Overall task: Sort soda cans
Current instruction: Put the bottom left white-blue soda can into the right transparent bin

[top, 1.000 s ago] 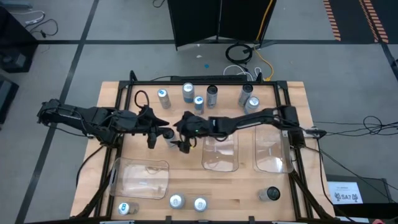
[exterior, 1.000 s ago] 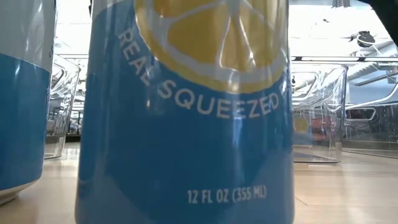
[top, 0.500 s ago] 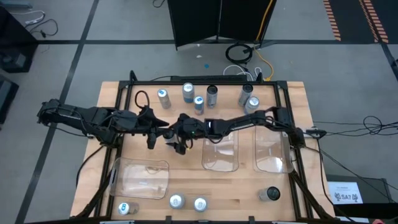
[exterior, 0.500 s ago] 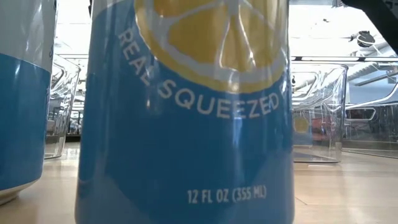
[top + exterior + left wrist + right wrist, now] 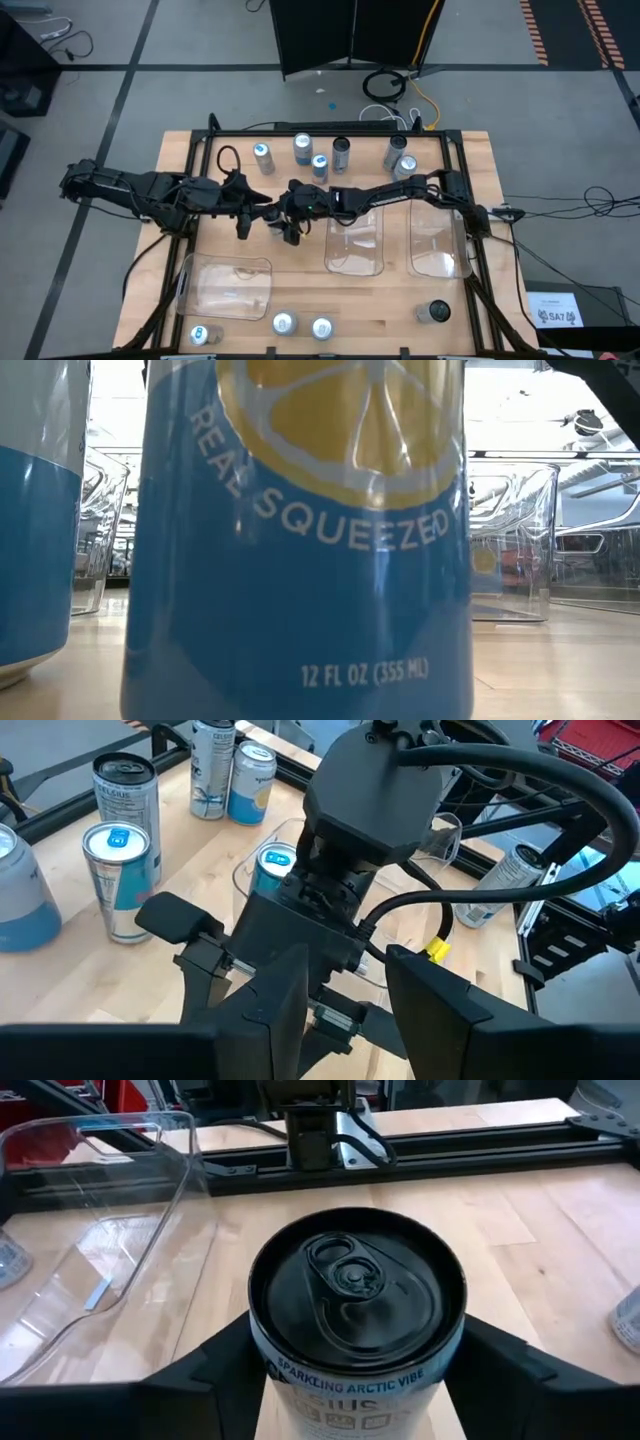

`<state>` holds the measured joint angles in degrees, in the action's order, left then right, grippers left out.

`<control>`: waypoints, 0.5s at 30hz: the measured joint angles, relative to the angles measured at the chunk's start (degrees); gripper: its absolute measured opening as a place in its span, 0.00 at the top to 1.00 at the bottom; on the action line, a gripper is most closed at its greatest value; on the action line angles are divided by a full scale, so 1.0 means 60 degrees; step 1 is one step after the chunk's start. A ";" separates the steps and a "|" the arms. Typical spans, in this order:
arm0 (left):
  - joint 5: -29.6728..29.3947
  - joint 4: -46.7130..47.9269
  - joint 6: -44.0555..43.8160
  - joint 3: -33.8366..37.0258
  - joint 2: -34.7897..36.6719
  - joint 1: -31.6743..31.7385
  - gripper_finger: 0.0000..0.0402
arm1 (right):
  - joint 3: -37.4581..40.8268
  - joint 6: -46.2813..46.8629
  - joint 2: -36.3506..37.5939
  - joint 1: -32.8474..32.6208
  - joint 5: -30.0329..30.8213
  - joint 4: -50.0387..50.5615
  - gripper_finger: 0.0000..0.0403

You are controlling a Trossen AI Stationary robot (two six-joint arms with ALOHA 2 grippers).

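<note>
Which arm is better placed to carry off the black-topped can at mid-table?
Right. Its gripper straddles the can, one finger on each side. The left gripper only faces it, holding nothing visible.

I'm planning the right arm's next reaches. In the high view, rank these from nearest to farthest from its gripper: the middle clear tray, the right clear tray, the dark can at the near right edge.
From the right gripper:
1. Middle clear tray, just right of it.
2. Right clear tray, farther right.
3. Dark can, near right edge.
</note>
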<state>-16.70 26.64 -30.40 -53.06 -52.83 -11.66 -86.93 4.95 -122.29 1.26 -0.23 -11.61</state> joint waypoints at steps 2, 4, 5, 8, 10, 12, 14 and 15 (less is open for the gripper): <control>0.0016 -0.0014 -0.0483 0.0000 0.0060 0.0000 0.64 | 0.0025 -0.0008 0.0160 0.0059 -0.0006 0.0129 0.42; 0.0022 0.0006 -0.0876 -0.0001 0.0193 0.0000 0.64 | 0.0035 -0.0046 0.0387 0.0145 0.0038 0.0174 0.42; 0.0022 -0.0001 -0.1055 -0.0004 0.0284 0.0000 0.64 | 0.0035 -0.0092 0.0544 0.0190 0.0053 0.0130 0.42; 0.0021 0.0000 -0.1758 -0.0004 0.0609 0.0000 0.64 | 0.0015 -0.0176 0.1074 0.0342 0.0085 0.0225 0.42; 0.0021 0.0003 -0.2398 -0.0004 0.0852 0.0000 0.64 | 0.0009 0.0033 0.1380 0.0473 0.0106 0.0489 0.42; 0.0021 0.0021 -0.2611 -0.0004 0.1101 0.0004 0.64 | 0.0017 0.0463 0.1680 0.0644 0.0065 0.0919 0.42; 0.0018 0.0100 -0.2611 -0.0007 0.1300 0.0000 0.64 | 0.0017 0.0925 0.2030 0.0849 0.0055 0.1314 0.42; 0.0018 0.0184 -0.2611 -0.0007 0.1386 0.0000 0.64 | 0.0017 0.1118 0.2255 0.0955 0.0064 0.1541 0.42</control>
<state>-16.59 27.74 -46.06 -53.10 -44.51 -11.66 -86.83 11.66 -108.76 6.99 0.15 -2.36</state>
